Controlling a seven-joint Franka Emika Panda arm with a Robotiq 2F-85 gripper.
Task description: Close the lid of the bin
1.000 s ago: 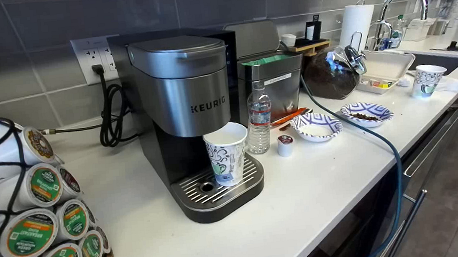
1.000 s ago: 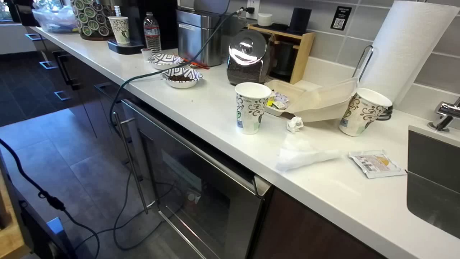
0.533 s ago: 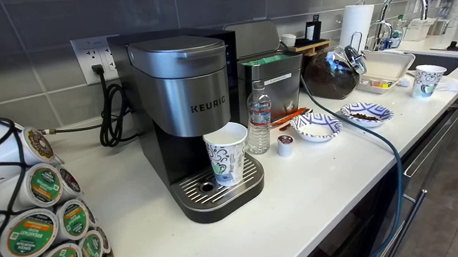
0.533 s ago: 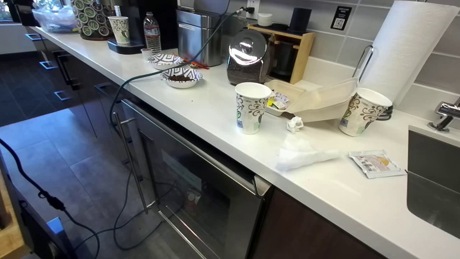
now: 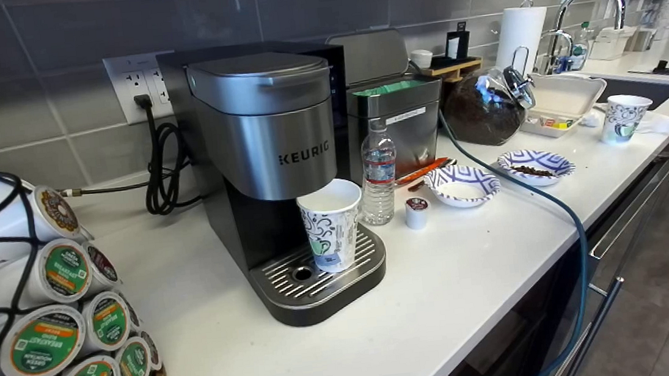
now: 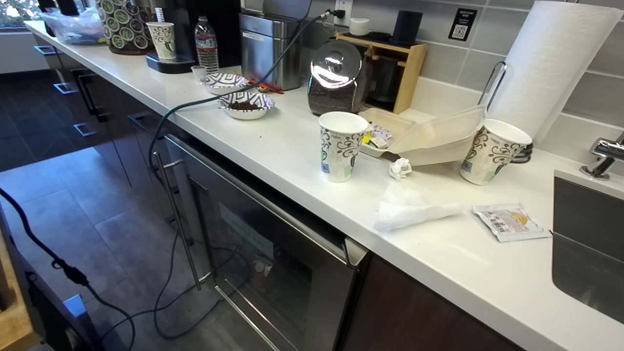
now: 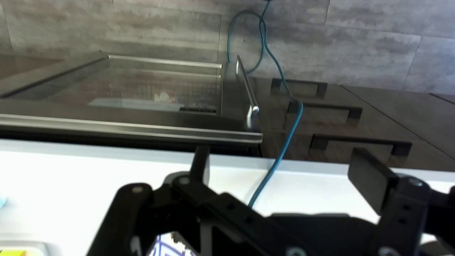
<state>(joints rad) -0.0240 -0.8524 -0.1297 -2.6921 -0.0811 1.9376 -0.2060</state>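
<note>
In an exterior view the lid (image 5: 374,55) stands up near the tiled wall (image 5: 134,23), and the bin (image 5: 418,135) is uncovered on the far side of the counter (image 5: 221,346), green stuff (image 5: 389,88) inside; closing not done. Likely trouble: pushing the lid's front face only drives it back or shifts the bin; I'd need to get behind its top edge, and that gap looks tight, so I could jam on the wall. Coffee maker (image 5: 278,141) boxes in the left, bottle (image 5: 379,190) stands near in front, jar (image 5: 477,113) sits right; a low swing could knock the bottle. In an exterior view the lid's top is cropped and a blue cable (image 5: 583,250) cuts across the bin's right side, so snagging is possible; cup (image 6: 342,148) and takeout box (image 6: 429,141) sit farther right. In the wrist view the gripper (image 7: 284,171) is spread wide, holding nothing, cable visible between the fingers (image 7: 370,181), depth unclear, patterned bowl (image 7: 165,247) partly showing; no lid or bin here, and neither exterior view clearly shows the gripper.
</note>
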